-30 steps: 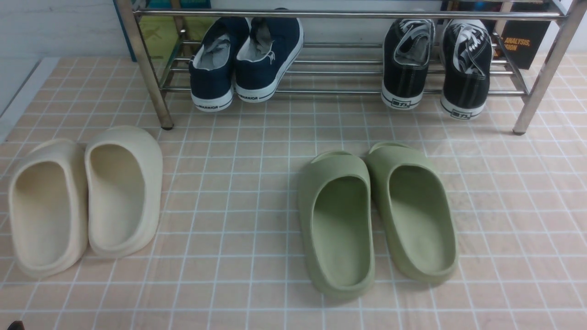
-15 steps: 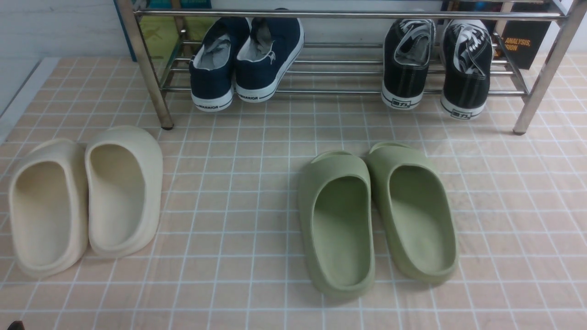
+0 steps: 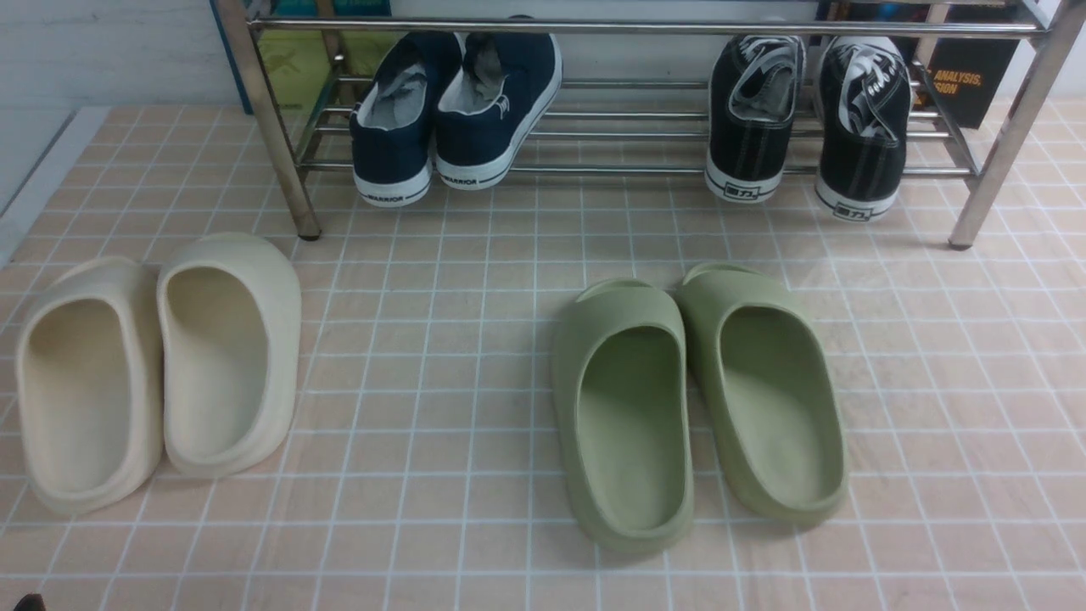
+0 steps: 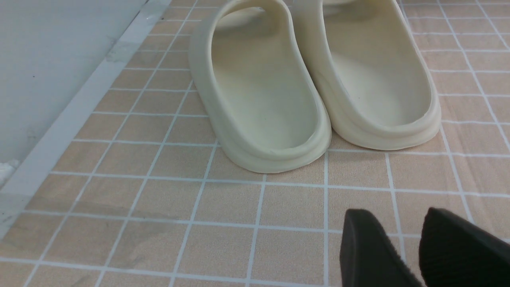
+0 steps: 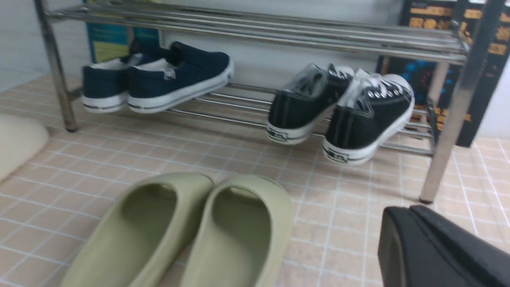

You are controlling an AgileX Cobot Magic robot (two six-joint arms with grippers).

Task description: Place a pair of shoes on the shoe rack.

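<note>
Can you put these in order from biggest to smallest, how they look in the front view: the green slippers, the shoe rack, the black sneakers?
1. Shoe rack
2. Green slippers
3. Black sneakers

The slippers are nearer the camera, which makes them look bigger.

Even, cool light, with soft shadows
The floor [image 3: 475, 356] is moderately bright, with pale glare patches and faint shading beside the olive slippers [image 3: 632, 424]. The rack's metal tubes [image 3: 594, 27] carry thin highlights. The right wrist view looks softer, its end effector [image 5: 402, 209] blurred and dark.
</note>
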